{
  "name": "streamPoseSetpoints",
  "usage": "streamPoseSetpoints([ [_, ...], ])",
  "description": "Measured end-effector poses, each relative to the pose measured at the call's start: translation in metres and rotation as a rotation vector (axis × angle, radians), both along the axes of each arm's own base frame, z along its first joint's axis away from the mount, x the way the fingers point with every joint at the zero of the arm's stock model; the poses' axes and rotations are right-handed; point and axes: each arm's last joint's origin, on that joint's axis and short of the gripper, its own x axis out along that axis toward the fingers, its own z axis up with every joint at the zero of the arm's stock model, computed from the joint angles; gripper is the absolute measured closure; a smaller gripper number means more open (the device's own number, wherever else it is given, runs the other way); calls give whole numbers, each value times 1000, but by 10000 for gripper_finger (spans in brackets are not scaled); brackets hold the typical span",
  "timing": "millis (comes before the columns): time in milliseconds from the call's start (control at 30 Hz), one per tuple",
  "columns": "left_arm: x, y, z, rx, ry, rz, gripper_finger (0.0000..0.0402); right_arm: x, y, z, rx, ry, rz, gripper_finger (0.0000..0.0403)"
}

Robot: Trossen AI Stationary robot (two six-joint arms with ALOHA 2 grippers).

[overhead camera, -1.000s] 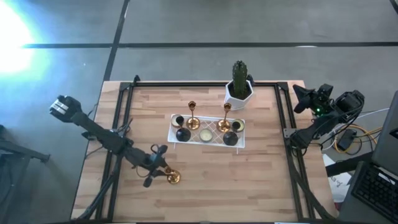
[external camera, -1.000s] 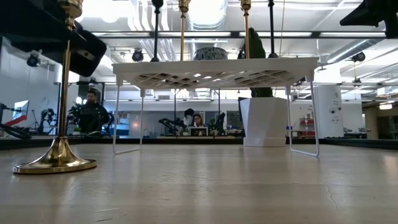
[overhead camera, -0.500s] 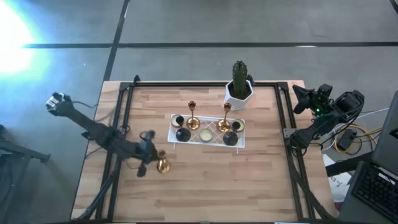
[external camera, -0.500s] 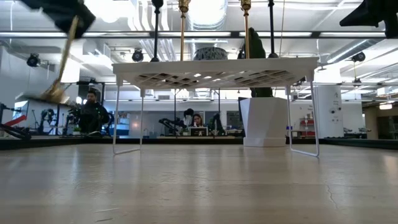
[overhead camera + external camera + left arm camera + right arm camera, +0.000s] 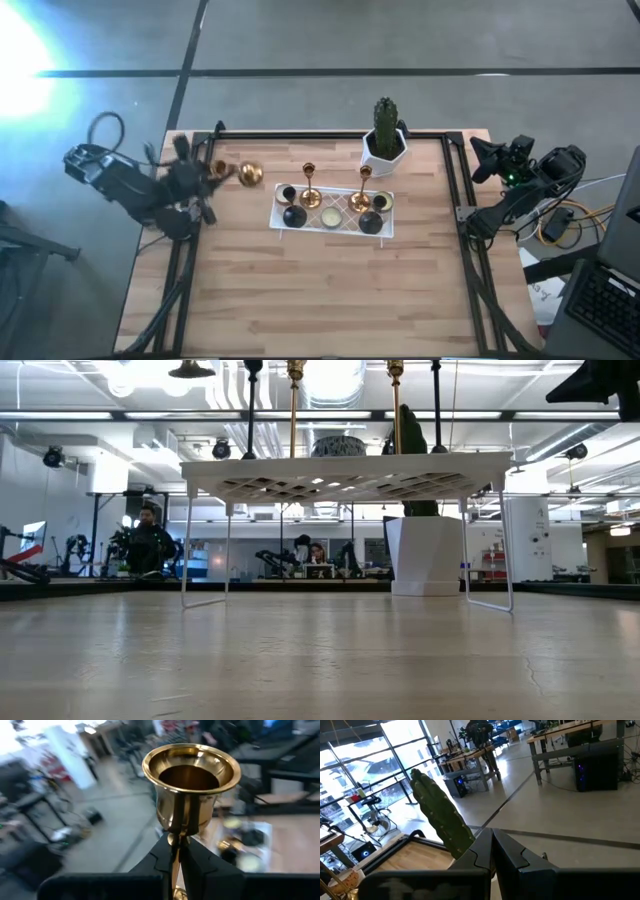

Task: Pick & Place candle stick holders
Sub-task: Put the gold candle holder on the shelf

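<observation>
The left claw (image 5: 176, 851) is clamped on the thin stem of a brass candle stick holder (image 5: 191, 780), whose cup stands just past the fingertips. From above, this claw (image 5: 207, 172) is lifted at the tabletop's (image 5: 330, 290) far left corner, with the holder's round base (image 5: 249, 175) pointing toward the white rack (image 5: 334, 221). Between the held holder and the rack lies bare wood, and nothing blocks the way.

The rack stands mid-tabletop on thin legs. On it are two upright brass holders (image 5: 310, 186) and two black holders (image 5: 294, 215), with pale tealights (image 5: 329, 217) among them. Behind the rack, near the far edge, sits a white pot (image 5: 384, 152) with a green cactus (image 5: 385, 122). The near half of the tabletop is open.

The right claw (image 5: 492, 851), fingers together, waits off the right edge.
</observation>
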Motion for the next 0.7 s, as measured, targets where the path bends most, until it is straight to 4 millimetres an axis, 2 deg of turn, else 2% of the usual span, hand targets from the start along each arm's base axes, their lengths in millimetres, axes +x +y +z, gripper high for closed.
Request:
streamPoseSetpoints([
  [167, -7, 11, 36, 75, -31, 72, 382, 0, 0, 0, 0, 0, 0, 394],
  [333, 2, 24, 60, 135, -22, 143, 382, 0, 0, 0, 0, 0, 0, 394],
  [500, 23, 48, 71, 142, -8, 83, 382, 0, 0, 0, -1, 1, 0, 394],
  [700, 46, 92, 77, 81, 0, -39, 382, 0, 0, 0, -1, 1, 0, 394],
])
